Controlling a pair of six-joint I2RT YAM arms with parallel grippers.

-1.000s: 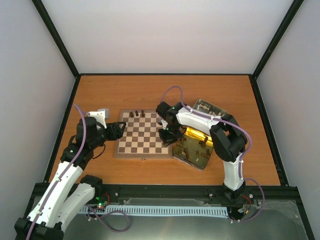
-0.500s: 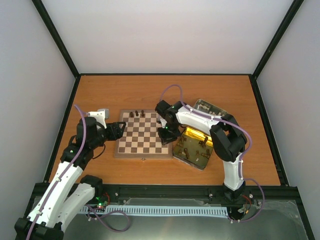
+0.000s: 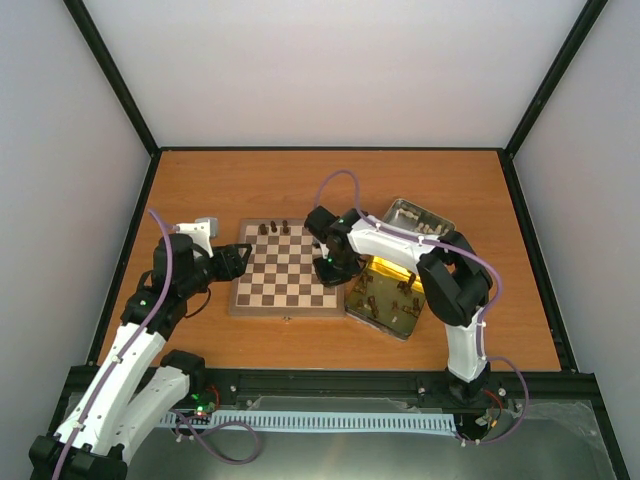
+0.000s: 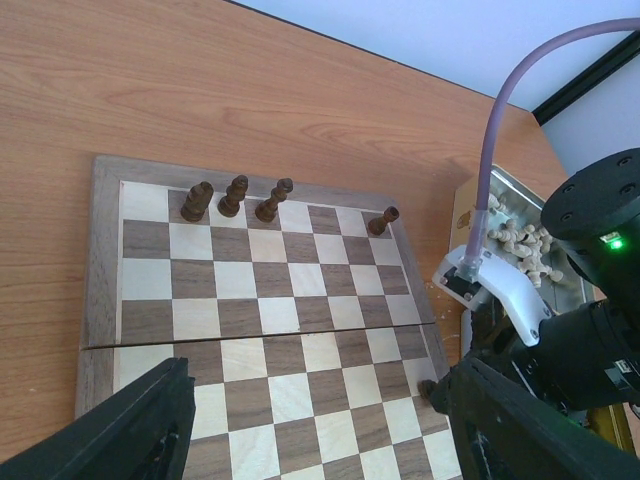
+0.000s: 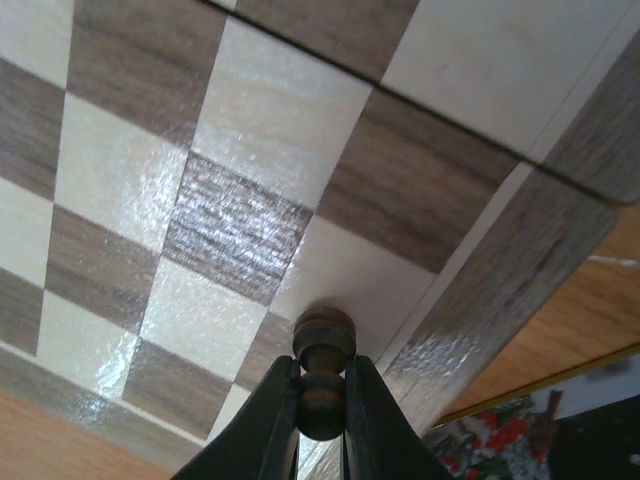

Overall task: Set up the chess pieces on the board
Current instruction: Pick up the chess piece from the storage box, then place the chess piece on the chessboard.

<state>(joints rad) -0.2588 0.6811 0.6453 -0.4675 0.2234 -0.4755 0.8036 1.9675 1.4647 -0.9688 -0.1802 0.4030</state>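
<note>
Right gripper (image 5: 321,405): tapered black fingers clamping a dark brown turned pawn (image 5: 323,345) below its round, glossy head. Base is poking past the tips, long axis running in line with the fingers. Pawn is hanging over a pale square beside the border of the grainy, shiny wooden chessboard (image 5: 240,215); contact unclear. Left gripper (image 4: 310,420): fingers standing wide apart, empty, at the board's left edge.

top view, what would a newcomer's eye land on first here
Most striking is the small wooden chessboard with dark-brown and cream checks mid-scene, nearly bare, with just four dark brown turned chess pieces along its far edge. Next, the right gripper pinches one more dark brown pawn-like piece over squares near the board's right border. Beside the board on the right lies an open gold-lined metal tin holding more pieces.
</note>
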